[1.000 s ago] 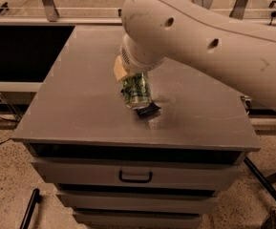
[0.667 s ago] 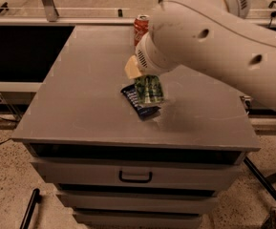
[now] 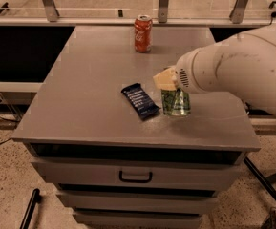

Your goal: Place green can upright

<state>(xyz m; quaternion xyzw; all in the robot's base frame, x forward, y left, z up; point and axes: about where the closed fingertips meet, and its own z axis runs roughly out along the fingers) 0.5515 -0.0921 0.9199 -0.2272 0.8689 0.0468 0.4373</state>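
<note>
camera view: fingers (image 3: 165, 78) clasp upright green can (image 3: 176, 104) near front edge of table (image 3: 90, 104).

Nothing here you can read outright.

- Red soda can (image 3: 143, 33), at the back of the cabinet top (image 3: 90, 70): white script runs down its side. You can't make out the letters.
- Dark wrapped bar (image 3: 140, 100), mid-top: several rows of pale print, too small to read.
- Green can (image 3: 176, 103), just right of the bar: pale markings on the green side, but no word or number you can pick out.
- Gripper (image 3: 172, 85): at the top of the green can, at the end of the white arm (image 3: 233, 68).
</note>
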